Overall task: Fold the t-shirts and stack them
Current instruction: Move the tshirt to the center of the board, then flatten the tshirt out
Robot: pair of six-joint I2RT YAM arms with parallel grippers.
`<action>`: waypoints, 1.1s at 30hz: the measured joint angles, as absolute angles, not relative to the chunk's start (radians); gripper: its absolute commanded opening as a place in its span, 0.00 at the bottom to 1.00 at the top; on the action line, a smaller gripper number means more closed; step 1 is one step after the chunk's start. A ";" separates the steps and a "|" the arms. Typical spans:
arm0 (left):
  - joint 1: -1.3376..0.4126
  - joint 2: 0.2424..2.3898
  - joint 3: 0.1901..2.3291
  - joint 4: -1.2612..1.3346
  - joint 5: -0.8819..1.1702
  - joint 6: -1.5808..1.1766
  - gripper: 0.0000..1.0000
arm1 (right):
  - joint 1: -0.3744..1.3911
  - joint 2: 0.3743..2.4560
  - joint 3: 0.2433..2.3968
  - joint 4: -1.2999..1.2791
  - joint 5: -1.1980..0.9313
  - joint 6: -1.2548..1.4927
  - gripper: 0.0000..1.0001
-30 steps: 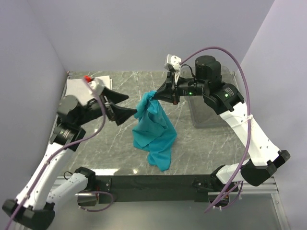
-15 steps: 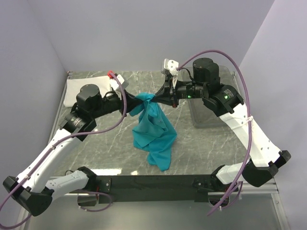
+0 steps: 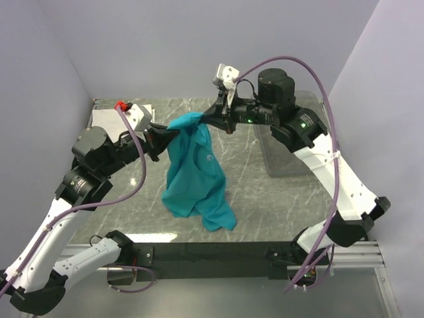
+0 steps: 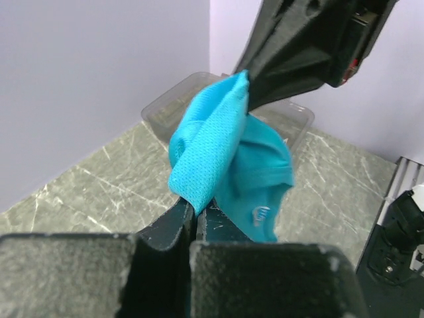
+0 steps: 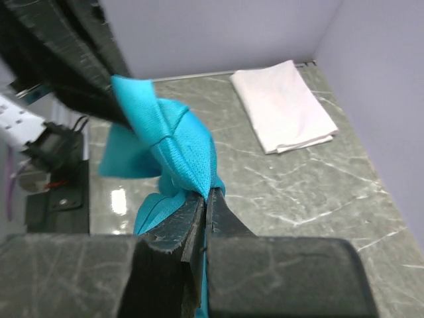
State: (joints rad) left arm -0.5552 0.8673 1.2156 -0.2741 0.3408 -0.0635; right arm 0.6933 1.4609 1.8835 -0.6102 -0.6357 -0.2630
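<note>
The teal t-shirt (image 3: 195, 172) is held up in the air over the mid part of the table (image 3: 278, 205). Most of it is hung down loose. Whether its low end is touching the table can't be told. Its top edge is pinched at 2 spots. The L gripper (image 3: 161, 137) is closed tight, w/ a bunch of teal cloth squeezed between its jaws. The R gripper (image 3: 209, 120) is closed on the cloth just beside it, jaws pressed on the fabric too. The 2 grippers are seen tip to tip, near each other. The white t-shirt (image 5: 283, 105) is laid folded flat at the far left corner. A clear bin (image 3: 285, 159) is seen at the far right, below the R arm.
</note>
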 measured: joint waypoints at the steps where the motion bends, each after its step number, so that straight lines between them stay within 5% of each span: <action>1: -0.555 0.867 1.212 -0.273 0.332 -0.064 0.01 | 0.693 1.473 1.887 -0.599 -0.620 -0.263 0.00; 3: -0.555 0.863 1.188 -0.259 0.316 -0.065 0.13 | 0.693 1.496 1.883 -0.589 -0.593 -0.271 0.00; 4: -0.555 0.858 1.168 -0.253 0.310 -0.065 0.27 | 0.693 1.505 1.871 -0.583 -0.582 -0.276 0.00; 5: -0.555 0.853 1.145 -0.251 0.303 -0.066 0.50 | 0.693 1.511 1.855 -0.578 -0.569 -0.282 0.00; 11: -0.555 0.814 0.995 -0.260 0.234 -0.112 0.97 | 0.683 1.527 1.647 -0.570 -0.500 -0.336 0.04; 13: -0.555 0.772 0.948 -0.275 0.191 -0.139 1.00 | 0.682 1.531 1.575 -0.578 -0.473 -0.356 0.18; 14: -0.555 0.744 0.929 -0.280 0.167 -0.153 0.99 | 0.681 1.535 1.547 -0.585 -0.455 -0.363 0.49; 15: -0.555 0.709 0.916 -0.290 0.141 -0.163 0.99 | 0.678 1.538 1.514 -0.589 -0.432 -0.362 0.68; 17: -0.555 0.648 0.913 -0.309 0.085 -0.189 0.99 | 0.674 1.541 1.470 -0.591 -0.393 -0.371 0.88; 27: -0.555 0.620 0.839 -0.384 -0.100 -0.401 1.00 | 0.467 1.542 1.370 -0.666 -0.406 -0.426 0.92; 33: -0.555 0.709 0.771 -0.454 -0.133 -0.521 0.99 | 0.547 1.569 1.322 -0.756 -0.561 -0.585 0.92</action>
